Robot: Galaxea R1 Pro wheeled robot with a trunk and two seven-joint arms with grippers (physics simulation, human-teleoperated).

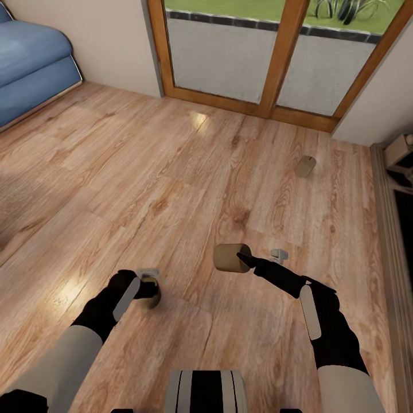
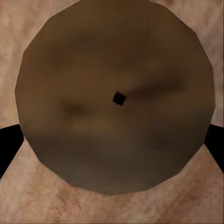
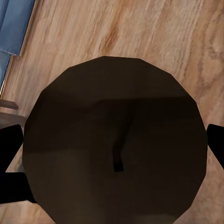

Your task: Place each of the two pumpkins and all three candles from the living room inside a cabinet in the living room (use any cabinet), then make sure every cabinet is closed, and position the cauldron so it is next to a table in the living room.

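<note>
left gripper: our left gripper (image 1: 150,285) is hanging low over the wood floor (image 1: 115,189) and pinching a candle (image 1: 154,291). In its wrist view the candle's flat top (image 2: 114,98) is filling the space between the two black fingers (image 2: 9,140), so we're reading that as a solid clamp.

right gripper: the right gripper (image 1: 244,260) is carrying a second candle (image 1: 229,257), tipped sideways out in front of the arm. The wrist view is showing its dark end face (image 3: 114,140) with a finger (image 3: 11,149) on each side, pressing in on it.

third candle: the last candle (image 1: 305,166) is lying on the floor further ahead and to the right, near the glass doors (image 1: 269,57), well apart from both hands.

cabinet: we're only seeing a dark wooden edge (image 1: 396,218) along the right, can't tell whether it's the cabinet or whether any drawer is open.

what's worrying us: both hands are full, so nothing is free for pulling a drawer. Bumping one open with a loaded gripper is probably how a candle gets knocked loose.

other risk: the right candle is sitting sideways near the fingertips, so we're guessing a fast swing lets it slip and roll off.

also: rolling forward carelessly risks kicking that loose candle away.
</note>
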